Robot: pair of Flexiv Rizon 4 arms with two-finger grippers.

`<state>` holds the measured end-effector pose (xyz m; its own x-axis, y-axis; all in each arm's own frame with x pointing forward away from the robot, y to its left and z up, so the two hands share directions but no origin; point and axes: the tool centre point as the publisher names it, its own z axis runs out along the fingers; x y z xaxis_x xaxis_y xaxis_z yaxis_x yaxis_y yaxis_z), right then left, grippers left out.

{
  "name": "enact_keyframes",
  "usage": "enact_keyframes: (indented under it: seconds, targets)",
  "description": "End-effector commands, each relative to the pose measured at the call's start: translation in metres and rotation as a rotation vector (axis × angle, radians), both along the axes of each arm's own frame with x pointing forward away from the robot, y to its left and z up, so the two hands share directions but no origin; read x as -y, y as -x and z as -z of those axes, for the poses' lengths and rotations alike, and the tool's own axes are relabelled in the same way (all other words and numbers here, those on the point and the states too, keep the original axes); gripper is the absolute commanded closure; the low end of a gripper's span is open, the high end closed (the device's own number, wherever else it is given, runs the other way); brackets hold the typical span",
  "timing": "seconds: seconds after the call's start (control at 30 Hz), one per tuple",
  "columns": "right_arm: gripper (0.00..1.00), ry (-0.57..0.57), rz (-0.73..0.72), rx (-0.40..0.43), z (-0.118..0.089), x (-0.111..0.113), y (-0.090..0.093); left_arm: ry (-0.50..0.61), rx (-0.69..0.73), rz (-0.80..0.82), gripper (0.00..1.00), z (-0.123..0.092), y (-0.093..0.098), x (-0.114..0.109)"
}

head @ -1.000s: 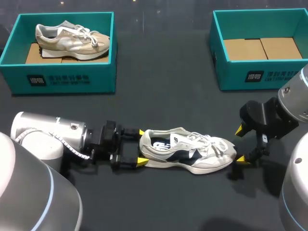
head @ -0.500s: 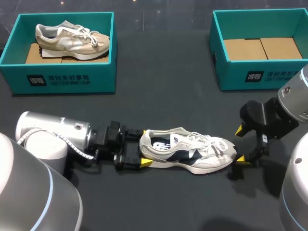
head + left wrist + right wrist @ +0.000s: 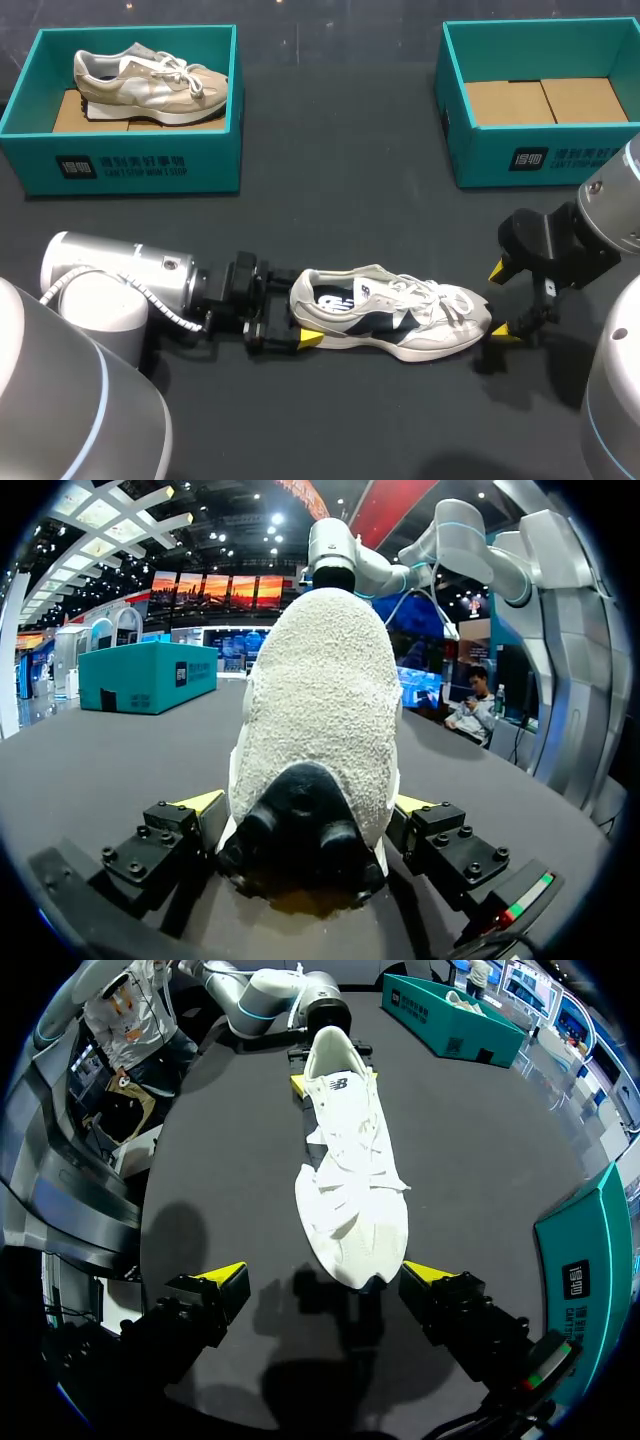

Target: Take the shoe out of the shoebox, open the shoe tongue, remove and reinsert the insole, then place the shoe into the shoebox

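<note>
Looking at the shoe (image 3: 400, 320), white with navy side panels: sitting upright on its sole on the dark tabletop (image 3: 340, 200), outside both boxes. Lying around the middle of the tabletop and roughly parallel to the front edge. Pointing its heel toward the left edge and its toe toward the right edge, with laces and open collar facing up.

Straddling the heel from the left side: the left gripper (image 3: 298, 308), holding its fingers apart. Showing one yellow tip along the front side of the heel in the head view, the other tip hiding behind the far side. In the left wrist view, seeing the fuzzy white heel with its black tab between the fingers, a yellow tip sitting just beside it on each flank. Not managing to tell whether touching or only lying alongside.

Hanging low at the toe end: the right gripper (image 3: 500, 300), spreading its fingers wide. Seeing the toe reach about level with the two yellow tips, in the gap between them, apart from both.

Standing at the far right corner: a teal shoebox (image 3: 540, 150), showing a brown cardboard floor. Standing at the far left corner: a second shoebox (image 3: 130, 160), also teal, holding a beige shoe (image 3: 150, 80).
</note>
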<state>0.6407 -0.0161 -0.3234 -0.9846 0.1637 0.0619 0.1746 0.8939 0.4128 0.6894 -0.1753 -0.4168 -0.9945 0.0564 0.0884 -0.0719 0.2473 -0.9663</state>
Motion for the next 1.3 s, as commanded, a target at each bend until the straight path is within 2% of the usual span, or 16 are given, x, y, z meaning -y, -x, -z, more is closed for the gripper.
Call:
enact_keyframes:
  seconds: [0.03,0.53,0.57,0.6,0.63,0.67,1.3]
  targets:
    - [0.0,0.002,0.002,0.002,0.0,0.0,0.002,-0.001,-0.002,0.002,0.0,0.003,-0.002,0.007]
    - [0.0,0.002,0.002,0.002,0.0,0.0,0.002,0.005,-0.008,0.008,0.01,0.003,-0.005,0.016]
    - [0.0,0.002,0.002,0.002,0.0,0.0,0.002,0.007,-0.009,0.009,0.11,0.003,-0.005,0.017]
    - [0.0,0.002,0.002,0.002,0.0,0.0,0.002,0.008,-0.011,0.01,0.43,0.003,-0.005,0.017]
    - [0.0,0.002,0.002,0.002,0.0,0.0,0.002,0.01,-0.013,0.011,0.69,0.003,-0.005,0.017]
    - [0.0,0.002,0.002,0.002,0.0,0.0,0.002,0.012,-0.015,0.014,1.0,0.003,-0.005,0.017]
    - [0.0,0.002,0.002,0.002,0.0,0.0,0.002,0.012,-0.005,0.029,1.0,0.003,-0.004,0.015]
